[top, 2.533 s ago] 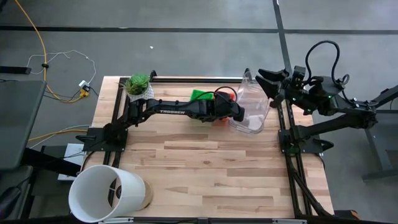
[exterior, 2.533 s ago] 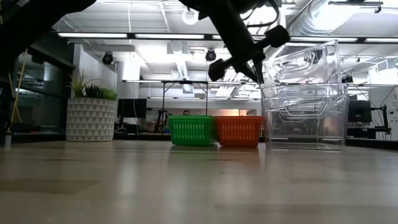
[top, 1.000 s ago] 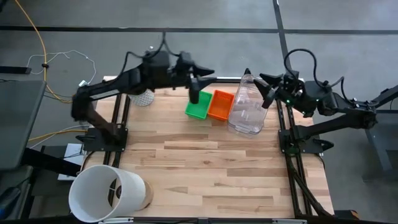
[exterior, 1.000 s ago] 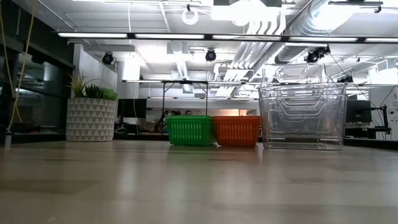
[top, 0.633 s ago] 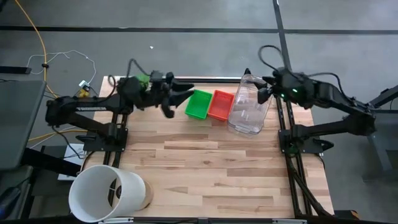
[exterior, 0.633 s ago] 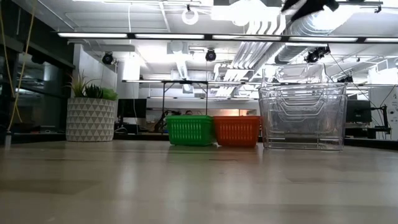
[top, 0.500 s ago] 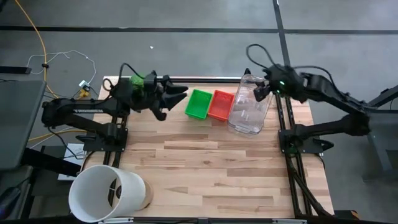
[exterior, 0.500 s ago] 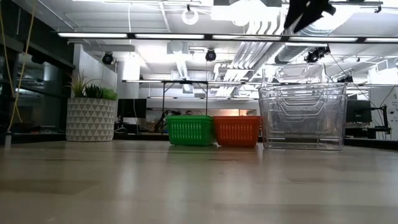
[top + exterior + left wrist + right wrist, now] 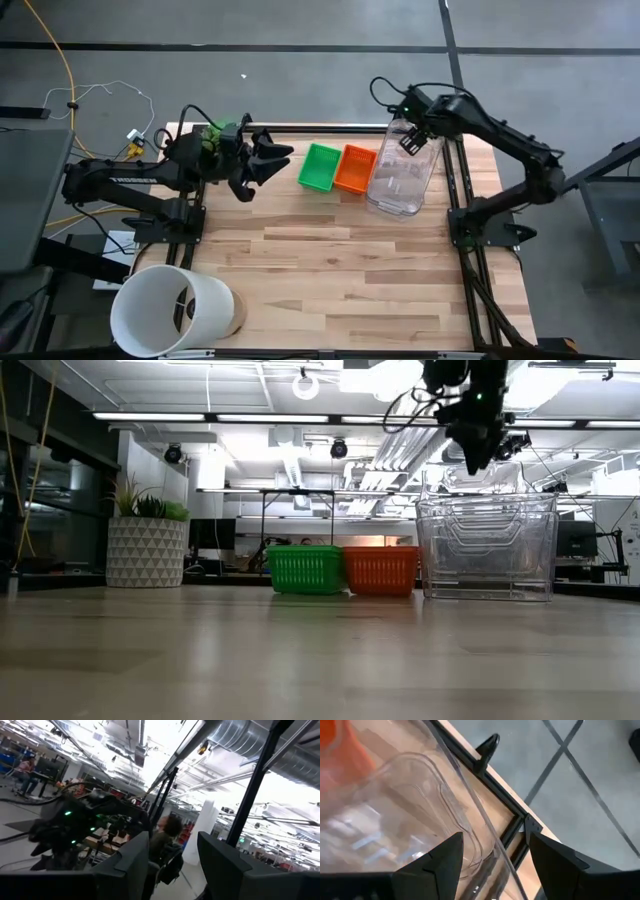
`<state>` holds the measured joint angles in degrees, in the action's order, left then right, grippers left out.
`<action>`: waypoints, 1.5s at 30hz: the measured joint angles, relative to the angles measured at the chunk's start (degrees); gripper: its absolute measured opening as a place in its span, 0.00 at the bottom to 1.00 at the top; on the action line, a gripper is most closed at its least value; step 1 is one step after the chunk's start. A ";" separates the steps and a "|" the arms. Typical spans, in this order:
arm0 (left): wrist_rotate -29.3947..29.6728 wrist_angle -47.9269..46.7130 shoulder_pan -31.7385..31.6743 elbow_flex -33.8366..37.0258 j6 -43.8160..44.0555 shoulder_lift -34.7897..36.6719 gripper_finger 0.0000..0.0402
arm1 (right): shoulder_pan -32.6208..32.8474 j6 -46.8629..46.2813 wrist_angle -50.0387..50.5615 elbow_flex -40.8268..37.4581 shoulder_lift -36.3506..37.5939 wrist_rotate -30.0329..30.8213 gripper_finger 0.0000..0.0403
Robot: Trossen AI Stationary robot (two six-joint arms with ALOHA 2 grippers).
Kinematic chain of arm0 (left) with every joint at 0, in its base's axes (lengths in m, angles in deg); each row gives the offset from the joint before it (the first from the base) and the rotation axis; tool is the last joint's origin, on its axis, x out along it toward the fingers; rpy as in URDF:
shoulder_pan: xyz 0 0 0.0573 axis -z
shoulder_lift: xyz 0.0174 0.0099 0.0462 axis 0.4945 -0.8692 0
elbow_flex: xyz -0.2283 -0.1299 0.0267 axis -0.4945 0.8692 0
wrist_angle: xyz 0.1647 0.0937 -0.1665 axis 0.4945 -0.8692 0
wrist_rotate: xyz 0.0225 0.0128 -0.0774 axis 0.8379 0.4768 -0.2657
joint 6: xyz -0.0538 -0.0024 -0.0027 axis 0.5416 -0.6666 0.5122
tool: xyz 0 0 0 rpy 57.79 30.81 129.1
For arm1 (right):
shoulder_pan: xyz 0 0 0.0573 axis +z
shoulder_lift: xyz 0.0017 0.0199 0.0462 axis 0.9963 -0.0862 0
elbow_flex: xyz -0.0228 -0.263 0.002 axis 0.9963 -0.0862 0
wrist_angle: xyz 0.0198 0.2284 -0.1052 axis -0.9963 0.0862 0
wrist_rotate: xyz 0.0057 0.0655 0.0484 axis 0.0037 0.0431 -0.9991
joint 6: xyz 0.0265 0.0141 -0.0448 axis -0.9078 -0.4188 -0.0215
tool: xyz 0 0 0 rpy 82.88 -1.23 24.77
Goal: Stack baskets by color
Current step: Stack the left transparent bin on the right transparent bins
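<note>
A green basket (image 9: pixel 322 167) and a red basket (image 9: pixel 354 169) stand side by side on their bottoms at the table's far middle; the low view shows the green basket (image 9: pixel 307 569) and the red basket (image 9: pixel 381 571) too. My left gripper (image 9: pixel 272 163) hangs open just left of the green basket, pointing toward it and slightly upward (image 9: pixel 172 865). My right gripper (image 9: pixel 410 140) is open and points down over a stack of clear containers (image 9: pixel 402 172), above its far rim (image 9: pixel 478 458). Neither holds anything.
The clear containers (image 9: pixel 487 545) stand right of the red basket. A large white bucket (image 9: pixel 170 310) lies at the near left corner. A potted plant (image 9: pixel 146 550) stands at the far left, mostly under my left arm. Bare wood fills the table's middle and near right.
My left gripper has drawn back from above the red basket toward the table's left edge and risen higher. My right gripper has come down lower above the clear containers and tipped to point down. The baskets have kept still.
</note>
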<state>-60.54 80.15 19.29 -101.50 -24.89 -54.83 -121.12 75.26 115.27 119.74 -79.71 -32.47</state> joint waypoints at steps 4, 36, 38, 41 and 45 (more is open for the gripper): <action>0.18 0.00 0.00 0.02 0.01 0.00 0.39 | -0.81 1.62 0.00 -0.02 -2.79 1.12 0.53; 0.31 -0.02 0.00 0.00 0.05 -0.02 0.39 | -9.33 19.69 4.51 12.39 -1.03 -18.40 0.00; 0.31 -0.03 0.00 0.00 0.05 -0.02 0.39 | -10.36 20.74 6.21 15.08 -1.98 -23.26 0.00; 0.31 -0.03 0.00 0.00 0.06 -0.02 0.39 | -11.51 22.45 9.56 16.57 -3.35 -29.14 0.00; 0.31 -0.03 0.00 -0.02 0.10 -0.02 0.39 | -12.31 26.47 10.89 15.49 -5.25 -30.96 0.00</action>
<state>-60.24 80.12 19.29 -101.52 -24.79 -54.85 -133.43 101.73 126.16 135.23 -84.95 -63.44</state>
